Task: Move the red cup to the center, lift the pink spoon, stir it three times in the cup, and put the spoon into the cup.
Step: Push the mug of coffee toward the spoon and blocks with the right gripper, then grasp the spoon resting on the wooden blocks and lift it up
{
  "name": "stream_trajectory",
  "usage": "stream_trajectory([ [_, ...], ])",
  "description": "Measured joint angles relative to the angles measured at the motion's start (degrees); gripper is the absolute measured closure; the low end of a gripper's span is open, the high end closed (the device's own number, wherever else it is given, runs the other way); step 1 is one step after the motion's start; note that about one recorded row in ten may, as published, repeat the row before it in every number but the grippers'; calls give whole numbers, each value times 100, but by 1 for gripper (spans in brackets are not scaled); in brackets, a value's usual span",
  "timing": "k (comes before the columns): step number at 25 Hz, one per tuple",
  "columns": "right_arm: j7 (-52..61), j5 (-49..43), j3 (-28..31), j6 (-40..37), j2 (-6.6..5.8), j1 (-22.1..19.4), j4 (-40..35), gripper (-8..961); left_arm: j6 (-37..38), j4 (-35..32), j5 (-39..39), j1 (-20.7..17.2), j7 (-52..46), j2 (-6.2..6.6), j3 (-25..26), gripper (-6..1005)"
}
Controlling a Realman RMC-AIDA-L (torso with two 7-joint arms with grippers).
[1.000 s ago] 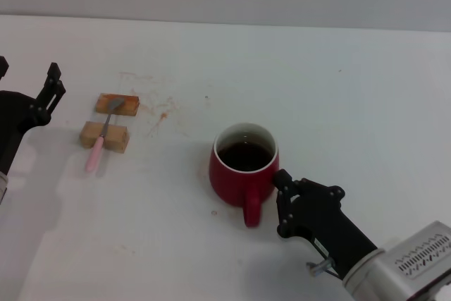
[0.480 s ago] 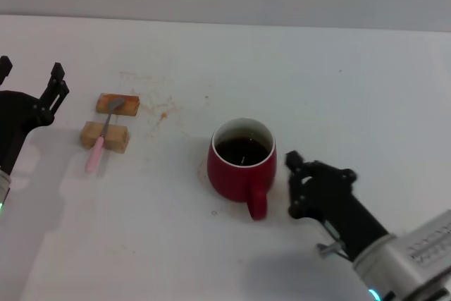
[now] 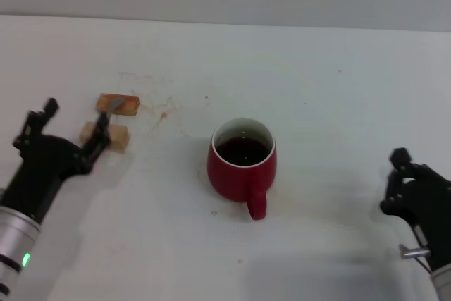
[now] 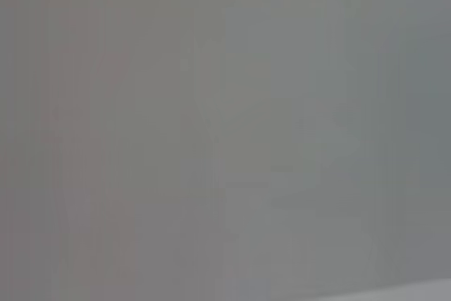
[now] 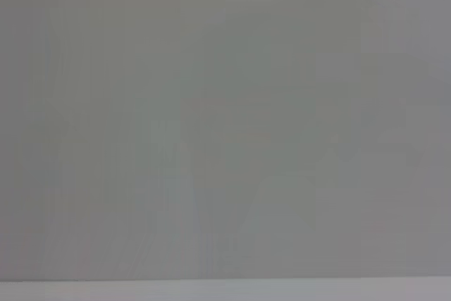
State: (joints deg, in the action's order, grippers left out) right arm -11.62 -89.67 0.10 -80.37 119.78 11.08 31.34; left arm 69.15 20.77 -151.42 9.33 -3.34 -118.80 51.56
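The red cup (image 3: 242, 163) stands upright mid-table in the head view, dark liquid inside, its handle toward me. The pink spoon (image 3: 115, 103) shows only its grey bowl, resting on the far wooden block; its pink handle is hidden behind my left gripper. My left gripper (image 3: 70, 123) is open, its right finger covering the handle beside the near block. My right gripper (image 3: 394, 181) is shut and empty at the right edge, well clear of the cup. Both wrist views show only blank grey.
Two small tan wooden blocks lie at the left: the far one (image 3: 120, 104) under the spoon's bowl, the near one (image 3: 118, 139) partly behind my left gripper. Faint brown stains (image 3: 163, 114) mark the white table (image 3: 317, 89) beside them.
My right gripper has pulled away from the cup to the right edge. My left gripper has moved in from the left edge over the spoon's handle. The cup shifted slightly, then stayed put.
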Motion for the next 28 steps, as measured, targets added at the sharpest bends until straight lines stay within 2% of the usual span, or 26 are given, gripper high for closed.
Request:
stream_trajectory([
  [4,-2,7,115,-60,-7,-133,-83,952,-22,3,1,-147,132,-5,-324,154],
  [15,-7,-16,71,-70,-3,-166,-92,952,-114,-76,8,-390,14,-7,-433,159],
  [28,-7,-39,68,-76,-10,-153,-74,952,-331,-77,7,-307,44,-11,-638,198],
])
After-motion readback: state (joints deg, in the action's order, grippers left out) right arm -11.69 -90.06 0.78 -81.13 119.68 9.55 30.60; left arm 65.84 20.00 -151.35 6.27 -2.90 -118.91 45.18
